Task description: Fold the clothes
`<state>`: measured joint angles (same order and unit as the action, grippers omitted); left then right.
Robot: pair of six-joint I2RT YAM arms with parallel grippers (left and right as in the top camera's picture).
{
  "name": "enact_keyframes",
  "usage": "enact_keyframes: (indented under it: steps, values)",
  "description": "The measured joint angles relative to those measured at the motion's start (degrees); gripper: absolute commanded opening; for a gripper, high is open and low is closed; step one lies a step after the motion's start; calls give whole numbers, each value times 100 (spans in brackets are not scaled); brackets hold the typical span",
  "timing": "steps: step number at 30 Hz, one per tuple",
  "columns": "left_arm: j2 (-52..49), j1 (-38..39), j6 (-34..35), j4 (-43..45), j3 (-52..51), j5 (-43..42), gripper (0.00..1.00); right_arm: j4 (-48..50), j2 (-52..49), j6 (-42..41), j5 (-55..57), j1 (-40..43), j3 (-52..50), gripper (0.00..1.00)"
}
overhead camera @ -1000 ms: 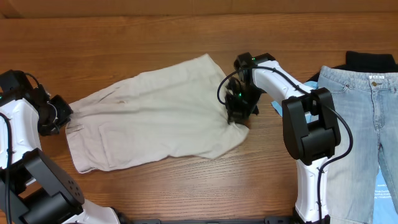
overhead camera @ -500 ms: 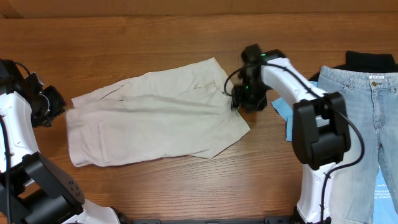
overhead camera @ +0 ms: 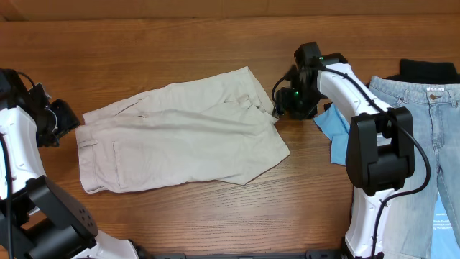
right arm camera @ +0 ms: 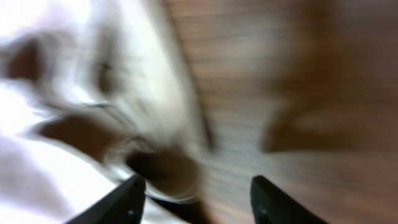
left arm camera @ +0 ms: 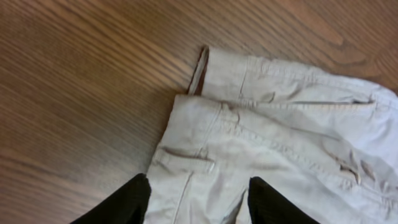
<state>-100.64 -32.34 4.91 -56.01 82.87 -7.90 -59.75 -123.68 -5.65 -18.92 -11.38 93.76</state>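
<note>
Overhead — trousers (overhead camera: 180,140) between left gripper (overhead camera: 72,121), right gripper (overhead camera: 279,102), jaws apart

beige clothes (overhead camera: 180,140), light-blue jeans (overhead camera: 425,137), brown table (overhead camera: 180,43)

Beige trousers (left arm camera: 280,155) waistband on wood table (left arm camera: 81,81) — fingertips (left arm camera: 124,202) parted over it

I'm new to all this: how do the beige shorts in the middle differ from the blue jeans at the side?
The beige shorts are pale and short-legged; the jeans are light blue denim, with legs running out of the picture. The shorts lie crosswise, waistband at the picture's left; the jeans lie lengthwise, waistband at the top. The shorts look rumpled, the jeans smoother. Both lie spread out on the wooden table.
</note>
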Motion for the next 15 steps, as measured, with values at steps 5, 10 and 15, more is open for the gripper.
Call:
enact_keyframes:
  steps: [5,10,15]
  values:
    - [0,2,0,136,-299,0,57,1137,0,603,-1036,-22,0,41]
    - [0,11,0,133,-481,0,57,1652,0,695,-1397,-111,0,43]
    - [0,11,0,173,-481,0,57,1676,-2,719,-1456,-444,0,46]
